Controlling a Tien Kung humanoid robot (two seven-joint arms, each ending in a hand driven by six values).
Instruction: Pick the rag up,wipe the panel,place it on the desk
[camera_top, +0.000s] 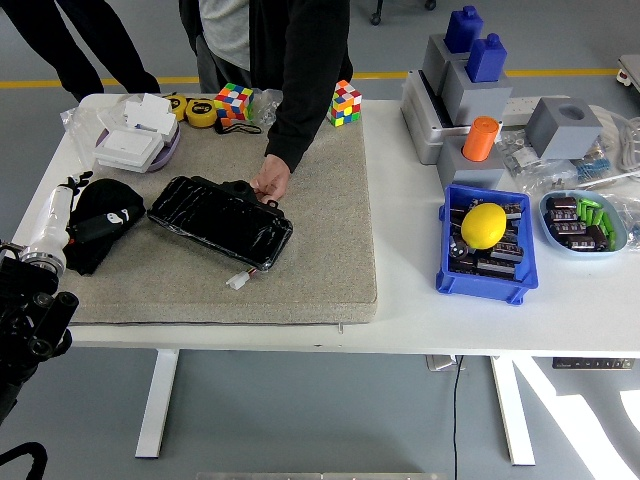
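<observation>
The black rag (108, 222) lies bunched at the left end of the grey mat (320, 250). My left hand (82, 212) comes in from the left edge on a white forearm and lies on the rag, black fingers open. The glossy black panel (220, 220) rests slantwise on the mat just right of the rag. A person at the far side presses one hand (270, 181) on the panel's far edge, holding it. My right hand is out of the picture.
A white and lilac box (135, 143), tape measures and two puzzle cubes (232, 101) line the far edge. To the right stand grey fixtures with blue blocks, an orange cylinder (480, 138), a blue bin with a yellow lemon (483, 226) and a bowl of parts.
</observation>
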